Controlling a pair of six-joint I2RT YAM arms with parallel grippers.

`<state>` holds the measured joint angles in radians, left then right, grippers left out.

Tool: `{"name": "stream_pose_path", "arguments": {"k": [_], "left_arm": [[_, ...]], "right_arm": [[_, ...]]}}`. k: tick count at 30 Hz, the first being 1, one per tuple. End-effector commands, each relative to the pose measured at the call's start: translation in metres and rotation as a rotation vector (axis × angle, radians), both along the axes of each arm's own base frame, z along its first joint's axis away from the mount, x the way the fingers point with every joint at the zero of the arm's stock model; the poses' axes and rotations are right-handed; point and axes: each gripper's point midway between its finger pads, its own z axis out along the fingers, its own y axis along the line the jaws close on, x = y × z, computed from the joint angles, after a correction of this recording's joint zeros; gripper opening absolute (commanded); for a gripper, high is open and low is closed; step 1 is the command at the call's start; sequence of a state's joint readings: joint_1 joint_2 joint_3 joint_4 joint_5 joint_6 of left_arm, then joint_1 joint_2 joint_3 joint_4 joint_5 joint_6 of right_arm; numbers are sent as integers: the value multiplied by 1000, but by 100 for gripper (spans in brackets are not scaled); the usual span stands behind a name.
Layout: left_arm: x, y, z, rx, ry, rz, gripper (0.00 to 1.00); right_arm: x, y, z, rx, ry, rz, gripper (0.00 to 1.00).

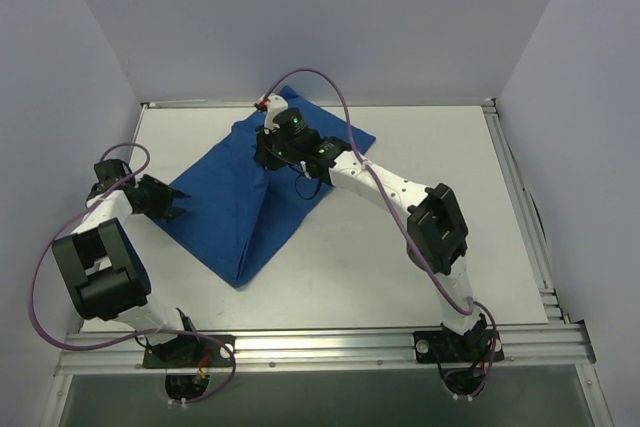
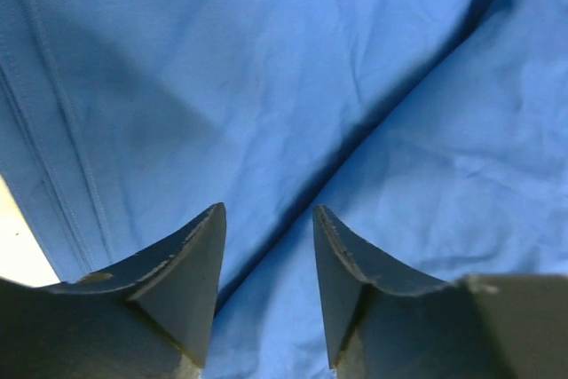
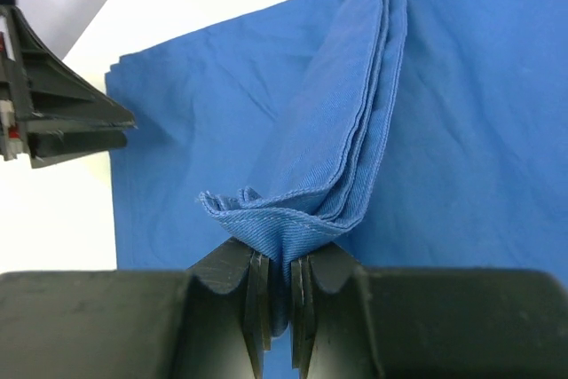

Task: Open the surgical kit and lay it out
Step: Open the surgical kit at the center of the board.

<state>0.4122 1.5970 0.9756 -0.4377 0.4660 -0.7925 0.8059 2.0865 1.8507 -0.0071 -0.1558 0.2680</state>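
The surgical kit shows as a royal-blue cloth wrap (image 1: pixel 225 212) spread on the white table, left of centre. My right gripper (image 1: pixel 270 155) reaches over its far part and is shut on a bunched, hemmed fold of the wrap (image 3: pixel 293 210), which rises in a ridge off the table. In the right wrist view the jaws (image 3: pixel 282 259) pinch several layers. My left gripper (image 1: pixel 180 203) sits at the wrap's left edge, open. In its own view the fingers (image 2: pixel 267 210) stand apart over flat cloth (image 2: pixel 293 68) with nothing between them.
The white table (image 1: pixel 430 147) stretches right of the wrap. Grey walls close in the back and both sides. An aluminium rail (image 1: pixel 330 345) runs along the near edge by the arm bases. Purple cables (image 1: pixel 330 82) loop above both arms.
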Motion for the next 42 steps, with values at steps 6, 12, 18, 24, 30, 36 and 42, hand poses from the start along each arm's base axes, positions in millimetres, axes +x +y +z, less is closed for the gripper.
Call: {"name": "stream_pose_path", "arguments": {"k": [6,12,18,24,30,36,42], "left_arm": [[16,7,37,43,-136,-26,68],[7,35,39,198,-72,10,80],[1,60,34,311,31,51,81],[-1,73,23,357,87,89,74],[11,82,13,345,99,137,65],[27,94,7,342,106,174,60],[38,98,-14,295,125,174,53]], "right_arm": [[-15,-10,31,20,-51,-43,0],[-20,-1,26,44,-44,-14,0],[-27,3,22,39,-58,53,0],[-31,-6,19,75,-63,84,0],[-20,-20,16,119,-25,97,0],[-18,-23,18,121,-30,92,0],[-18,-21,17,133,-21,87,0]]}}
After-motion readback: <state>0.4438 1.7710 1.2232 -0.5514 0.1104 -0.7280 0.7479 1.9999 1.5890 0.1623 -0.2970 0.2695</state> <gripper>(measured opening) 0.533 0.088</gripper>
